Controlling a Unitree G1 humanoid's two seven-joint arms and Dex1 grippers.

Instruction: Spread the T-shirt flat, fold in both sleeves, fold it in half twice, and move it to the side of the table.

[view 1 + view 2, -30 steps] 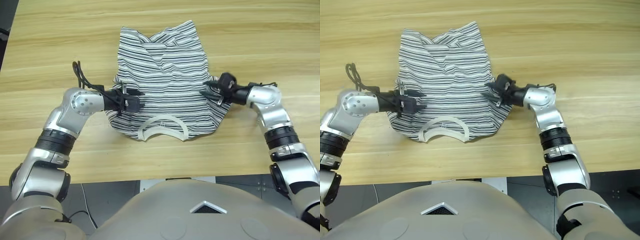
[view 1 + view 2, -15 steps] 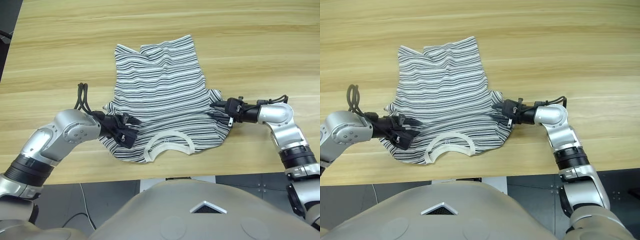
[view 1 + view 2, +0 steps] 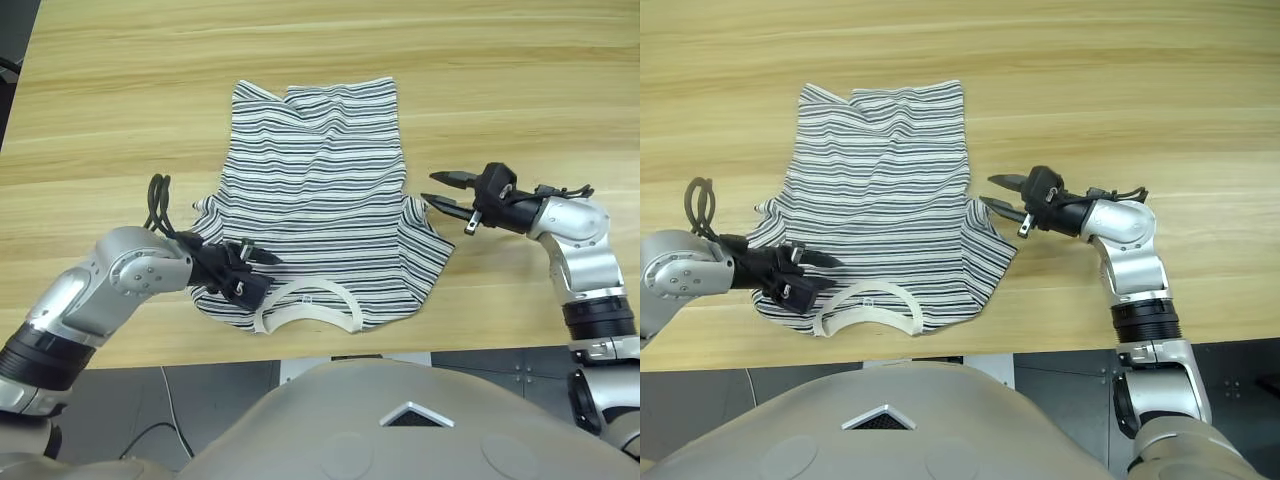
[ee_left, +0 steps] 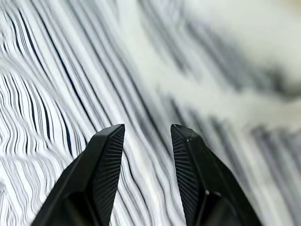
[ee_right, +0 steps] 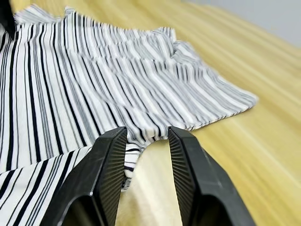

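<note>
We're looking at the black-and-white striped cotton T-shirt [image 3: 320,190] lying on the pale wooden table [image 3: 520,80]. Its body is spread but rippled, the hem is at the far side, and the white ribbed collar [image 3: 305,315] sits right by the near edge.

Over on the left, the left gripper [image 3: 258,275] sits low on the shirt's near left shoulder, just beside the collar. From the wrist we see its 2 ridged black fingers [image 4: 106,174] parted, with striped cloth close beneath them and across the gap. So that claw is released, gripping nothing.

On the right, the right gripper [image 3: 430,185] hangs just off the shirt's right edge, level with the notch where the right sleeve [image 3: 425,235] meets the body. Its 2 fingers [image 5: 110,174] are partly open and point in toward the cloth, and that notch and bare wood show between them. It's released too and apart from the fabric, while the sleeve flares out toward the near edge below it.
</note>
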